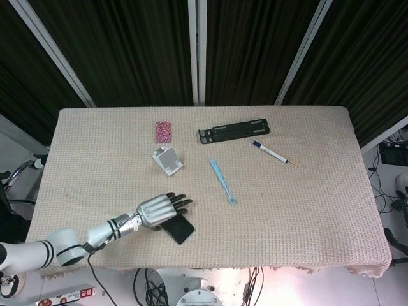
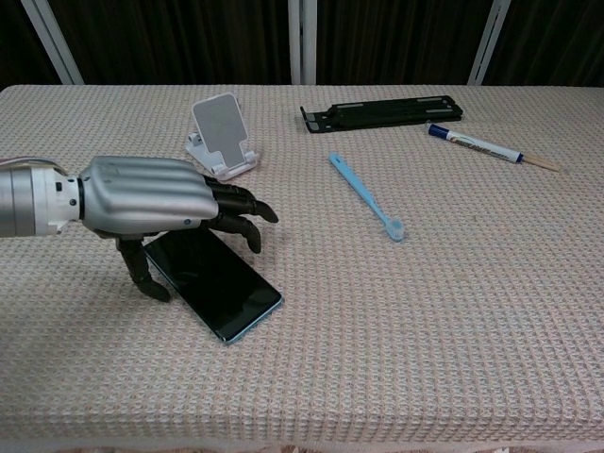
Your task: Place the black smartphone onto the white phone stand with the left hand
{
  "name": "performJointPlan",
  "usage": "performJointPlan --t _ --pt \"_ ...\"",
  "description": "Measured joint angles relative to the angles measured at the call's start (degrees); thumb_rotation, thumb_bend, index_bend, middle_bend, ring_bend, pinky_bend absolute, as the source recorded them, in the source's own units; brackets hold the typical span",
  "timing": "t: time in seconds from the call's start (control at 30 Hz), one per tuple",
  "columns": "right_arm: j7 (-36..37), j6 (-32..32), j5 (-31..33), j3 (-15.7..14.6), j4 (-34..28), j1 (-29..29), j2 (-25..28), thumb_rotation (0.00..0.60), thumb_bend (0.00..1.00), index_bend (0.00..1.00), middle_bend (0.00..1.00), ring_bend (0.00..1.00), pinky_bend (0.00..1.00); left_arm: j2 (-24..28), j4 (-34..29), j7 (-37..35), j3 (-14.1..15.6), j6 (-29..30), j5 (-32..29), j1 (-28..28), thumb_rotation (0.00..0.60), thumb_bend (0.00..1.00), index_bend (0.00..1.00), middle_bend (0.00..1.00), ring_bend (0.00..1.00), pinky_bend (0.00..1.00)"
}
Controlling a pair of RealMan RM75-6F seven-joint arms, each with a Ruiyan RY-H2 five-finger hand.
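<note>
Smartphone (image 2: 212, 282) first: black, lying flat and face up on the woven tablecloth (image 2: 453, 311) near the front edge of the table, its long axis running diagonally, with the near end pointing toward the front right and the far end toward the back left, under the hand. Over that far end sits the left hand (image 2: 156, 203), palm down, its dark fingers (image 2: 241, 208) stretched forward and slightly apart above the screen, the thumb (image 2: 142, 274) hanging down at the phone's left edge; whether any finger actually touches the glass cannot be told from either view, and the hand holds nothing. In the head view the left hand (image 1: 159, 209) covers the phone's upper left part, and the smartphone (image 1: 179, 229) shows below and right of it. Beyond the hand, well apart from the phone, stands the white phone stand (image 2: 222, 135), its backrest tilted and facing the front. Right of it lies a light blue spoon (image 2: 368, 196), bowl toward the front. Farther back are a black folded bracket (image 2: 382, 110) and a marker pen (image 2: 477, 143), and in the head view a small pink patterned card (image 1: 164, 131) lies behind the stand
</note>
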Motion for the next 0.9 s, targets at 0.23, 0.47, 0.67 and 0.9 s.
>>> performJointPlan --t 0.23,0.47,0.67,0.9 --pt "0.34 -0.24 0.29 0.04 0.49 -0.1 -0.13 0.6 0.18 0.0 0.0 0.0 0.0 -0.33 0.44 0.51 0.67 -0.05 -0.56 -0.53 0.6 0.05 0.26 0.04 0.06 0.25" --pt "0.47 -0.82 0.1 -0.21 0.72 0.02 -0.2 0.6 0.18 0.0 0.0 0.0 0.0 -0.82 0.64 0.61 0.95 0.02 -1.2 -0.85 0.6 0.05 0.29 0.04 0.06 0.25" --pt "0.7 -1.46 0.29 -0.36 0.9 0.08 -0.12 0.6 0.18 0.0 0.0 0.0 0.0 -1.34 1.11 0.94 1.44 -0.06 -1.52 -1.07 0.6 0.05 0.31 0.04 0.06 0.25" --pt "0.8 -2.12 0.6 -0.42 0.92 0.13 0.01 0.6 0.18 0.0 0.0 0.0 0.0 -1.58 1.1 0.62 1.45 0.58 -2.12 -1.09 0.6 0.09 0.47 0.05 0.06 0.25"
